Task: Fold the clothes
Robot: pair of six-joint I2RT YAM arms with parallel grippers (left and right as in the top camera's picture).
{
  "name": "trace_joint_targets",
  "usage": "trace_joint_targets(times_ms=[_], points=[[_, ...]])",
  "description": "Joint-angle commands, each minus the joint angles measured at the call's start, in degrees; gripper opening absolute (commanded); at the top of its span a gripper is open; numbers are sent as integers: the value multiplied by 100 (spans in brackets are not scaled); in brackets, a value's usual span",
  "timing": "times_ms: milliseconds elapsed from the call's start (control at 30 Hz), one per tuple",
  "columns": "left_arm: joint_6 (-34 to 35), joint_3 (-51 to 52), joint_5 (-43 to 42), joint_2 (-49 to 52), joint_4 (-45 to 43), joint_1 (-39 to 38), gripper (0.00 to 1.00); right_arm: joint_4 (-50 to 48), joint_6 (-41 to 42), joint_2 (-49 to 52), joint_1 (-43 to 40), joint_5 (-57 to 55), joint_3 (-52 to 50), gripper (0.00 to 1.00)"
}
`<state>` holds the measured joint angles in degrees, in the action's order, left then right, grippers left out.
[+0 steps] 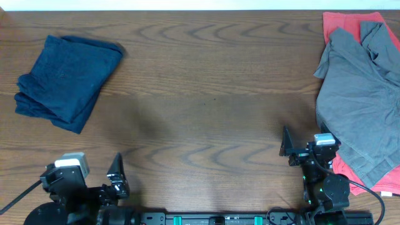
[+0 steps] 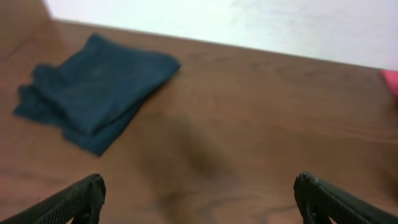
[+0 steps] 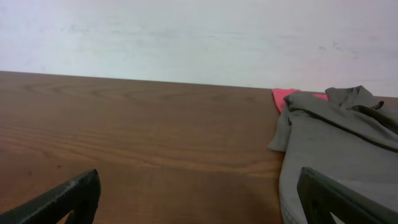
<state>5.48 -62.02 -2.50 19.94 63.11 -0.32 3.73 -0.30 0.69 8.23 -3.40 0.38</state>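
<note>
The left gripper [image 2: 199, 202] stands wide open, its two dark fingers at the bottom corners of the left wrist view, with only bare table [image 1: 206, 94] between them. It holds nothing and touches no cloth. The right gripper [image 3: 199, 196] is spread just as wide and is also empty. Its right finger lines up with the near part of the grey T-shirt [image 3: 342, 143], but whether they touch cannot be told.

The folded navy garment [image 1: 65, 78] lies in the far left part of the table, well apart from both grippers. It is a stacked bundle, with lower layers showing past the top one along its near edge.

Only the overhead view takes in both arms, low at the near edge of the table, left and right. It also shows part of the grey T-shirt heaped at the right side on top of a red-orange cloth [image 1: 350, 22], which shows beyond the shirt at the far end and again at its near edge beside the right arm.

The left wrist view shows the navy bundle ahead and to the left, with a sliver of red at its right border. The right wrist view shows the shirt and the red corner against a pale wall, but not the navy garment.
</note>
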Motion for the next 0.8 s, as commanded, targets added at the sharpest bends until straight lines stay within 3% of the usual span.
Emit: trace_joint_targets(times_ms=[0, 200, 433, 767], points=[[-120, 243, 212, -168, 0, 138, 98, 28, -63, -31, 9, 22, -7, 99], [-120, 1346, 470, -1010, -498, 127, 98, 28, -63, -31, 9, 24, -7, 99], [-120, 3080, 470, -1982, -1858, 120, 98, 28, -63, -31, 9, 24, -7, 99], [-116, 5163, 450, -1982, -5049, 72, 98, 28, -63, -31, 9, 24, -7, 99]])
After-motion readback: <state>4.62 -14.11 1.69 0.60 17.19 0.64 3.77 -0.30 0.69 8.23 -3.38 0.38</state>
